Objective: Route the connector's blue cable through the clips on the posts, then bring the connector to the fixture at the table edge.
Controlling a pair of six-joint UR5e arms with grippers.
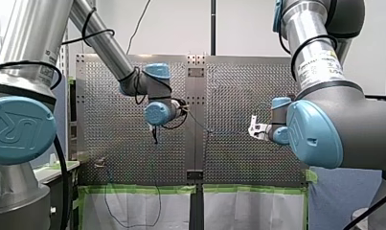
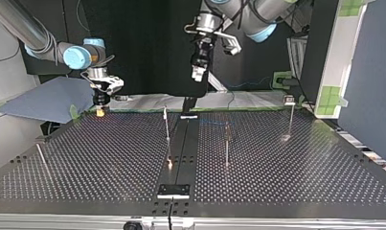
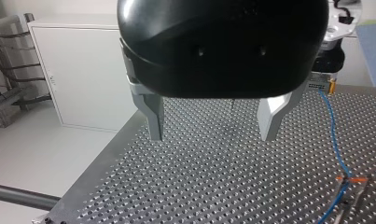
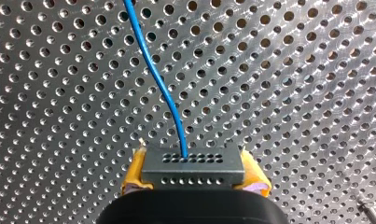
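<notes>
The grey connector sits between the yellow pads of my right gripper, which is shut on it. Its blue cable runs away over the perforated table. In the top view my right gripper hangs low at the far left edge of the table. My left gripper is open and empty, with its metal fingers well above the plate. From there the blue cable drops from my right gripper to an orange clip on a post.
Thin posts stand on the table: one near the middle strip, one to its right, one at the far right, and a leaning one at the left. A black plate lies on the middle strip by the near edge.
</notes>
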